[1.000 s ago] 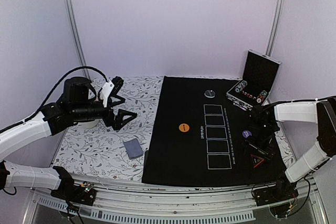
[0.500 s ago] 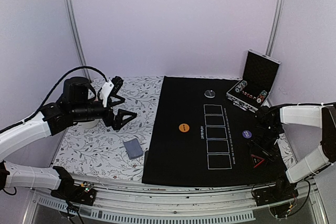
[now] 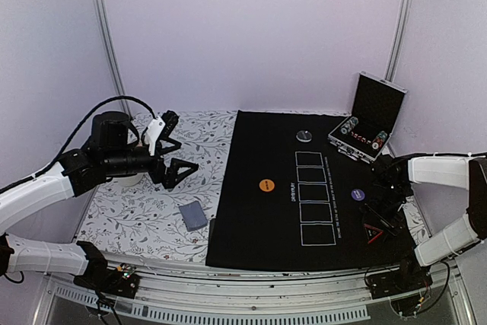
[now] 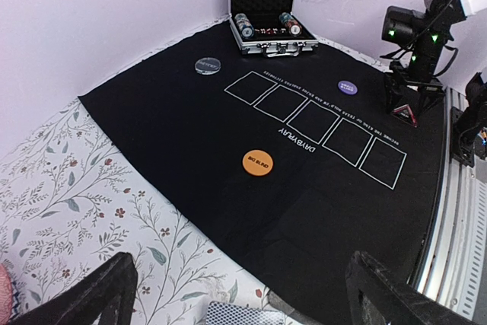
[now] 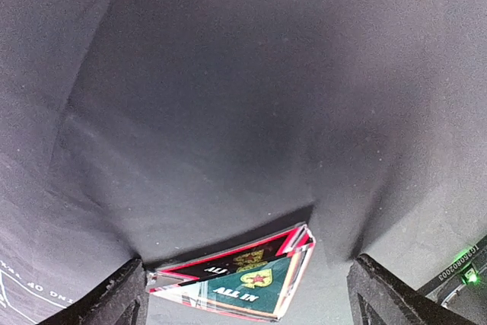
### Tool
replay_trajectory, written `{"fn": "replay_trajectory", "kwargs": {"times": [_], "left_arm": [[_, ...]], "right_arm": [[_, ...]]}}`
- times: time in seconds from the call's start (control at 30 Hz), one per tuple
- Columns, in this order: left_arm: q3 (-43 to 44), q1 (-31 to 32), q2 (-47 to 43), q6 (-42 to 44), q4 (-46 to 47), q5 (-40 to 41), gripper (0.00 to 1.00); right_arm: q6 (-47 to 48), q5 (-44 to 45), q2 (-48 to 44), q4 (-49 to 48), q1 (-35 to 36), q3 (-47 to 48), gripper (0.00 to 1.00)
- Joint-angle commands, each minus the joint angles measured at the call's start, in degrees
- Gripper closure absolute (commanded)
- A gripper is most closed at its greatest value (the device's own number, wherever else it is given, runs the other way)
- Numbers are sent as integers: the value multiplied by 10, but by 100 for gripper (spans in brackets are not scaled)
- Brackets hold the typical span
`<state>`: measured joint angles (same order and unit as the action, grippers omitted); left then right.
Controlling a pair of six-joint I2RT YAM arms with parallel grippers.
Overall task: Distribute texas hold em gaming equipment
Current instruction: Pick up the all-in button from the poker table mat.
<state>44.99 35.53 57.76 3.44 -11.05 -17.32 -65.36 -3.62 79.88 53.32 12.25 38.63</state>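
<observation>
Left gripper (image 3: 181, 173): fingers spread wide, hanging over the floral cloth (image 3: 129, 211) left of the black mat (image 3: 251, 226), pointing toward the mat.

Cards (image 3: 193, 215): one grey-blue stack, flat on the cloth, close to the mat's left edge and nearer the table front than the left gripper. The left wrist view catches only a sliver of the stack at the bottom of frame, between the two fingers.

Right gripper (image 3: 378, 218): low over the mat's near right corner, fingers parted. In the right wrist view both fingers (image 5: 106, 298) sit at the lower corners of frame, with the triangle (image 5: 236, 279) lying flat on the mat between them. It lies close to the finger on the left of frame, and a clear gap separates it from the other. I cannot tell whether it touches the nearer finger. It has a red border and a green face and reads "ALL IN".

Orange disc (image 3: 266, 185): flat on the mat, left of the printed row of five boxes.

Purple disc (image 3: 357, 195): right of that row, near the right gripper.

Silver disc (image 3: 304, 135): just past the row's far end.

Case (image 3: 377, 104): open with the lid raised, at the mat's far right corner. Chips (image 3: 350, 129) are packed on edge in its tray, in striped rolls.
</observation>
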Motion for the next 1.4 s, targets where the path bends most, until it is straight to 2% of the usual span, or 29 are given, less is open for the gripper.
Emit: {"fn": "replay_trajectory", "kwargs": {"times": [0.0,0.5,0.83,1.1,1.37], "left_arm": [[-7,11,-9,4,4,-2,2],[-7,10,-9,5,4,-4,2],[-7,10,-10,4,5,-4,2],[-7,10,-10,4,4,-3,2],[-7,10,-10,4,4,-5,2]], "right_arm": [[2,-31,26,-45,18,-21,8],[-23,-41,-16,-46,40,-14,15],[-14,12,2,-22,34,-11,16],[-15,21,-14,-31,26,-16,24],[-14,35,-21,-18,20,-13,25]]}}
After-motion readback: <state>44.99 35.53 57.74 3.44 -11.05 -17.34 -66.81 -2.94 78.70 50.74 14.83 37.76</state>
